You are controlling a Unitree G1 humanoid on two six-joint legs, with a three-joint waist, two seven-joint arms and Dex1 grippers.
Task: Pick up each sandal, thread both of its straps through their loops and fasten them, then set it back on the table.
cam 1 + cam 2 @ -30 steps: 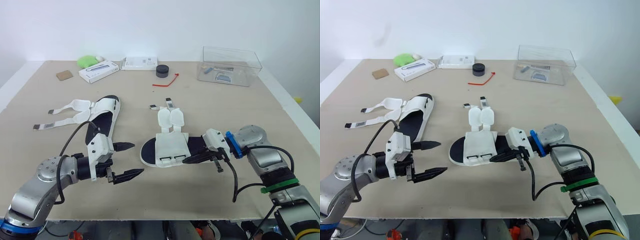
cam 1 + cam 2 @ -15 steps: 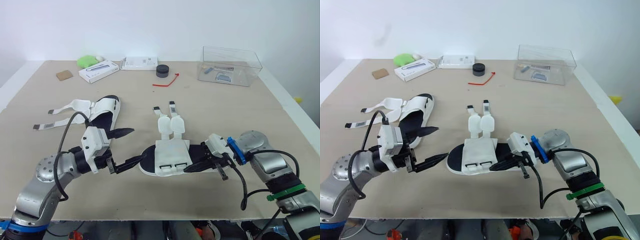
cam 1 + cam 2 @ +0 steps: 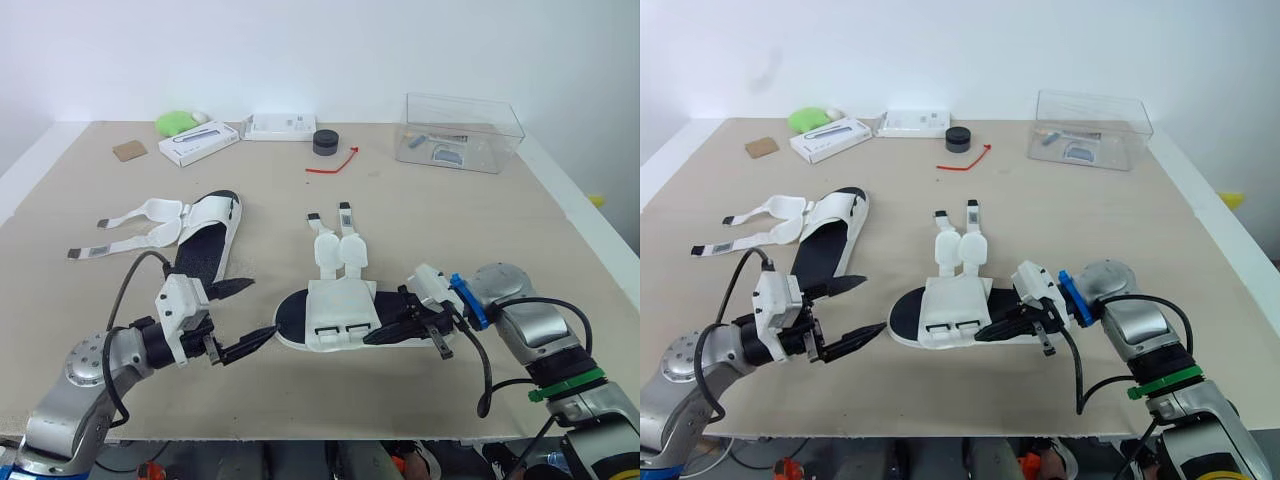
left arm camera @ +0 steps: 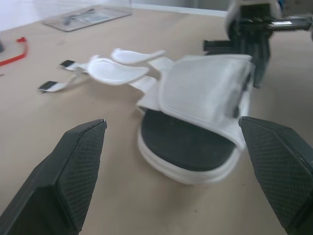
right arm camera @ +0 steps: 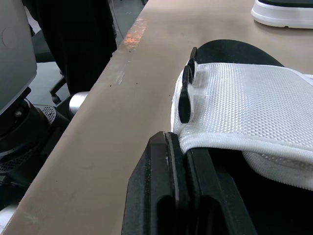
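Note:
One white sandal with a black footbed [image 3: 330, 312] lies near the table's front edge, its two loose straps [image 3: 340, 248] pointing away from me. My right gripper [image 3: 380, 333] is shut on this sandal's right side; the right wrist view has its fingers [image 5: 171, 196] pinching the edge below the white mesh upper [image 5: 254, 103]. My left gripper [image 3: 262, 307] is open just left of the sandal's toe, not touching it. In the left wrist view the sandal [image 4: 195, 122] lies ahead between the spread fingers. The second sandal [image 3: 205, 240] lies to the left with its straps [image 3: 130, 225] spread out.
At the back of the table [image 3: 420, 220] stand a clear plastic box [image 3: 460, 130], a black round object [image 3: 324, 141], a red cord [image 3: 333, 162], two white boxes [image 3: 197, 142] [image 3: 278, 126], a green object [image 3: 175, 122] and a brown square [image 3: 128, 151].
My right gripper has dragged the sandal a little toward the front edge and leftward. The left gripper swung up toward the toe, then drew back slightly, staying open.

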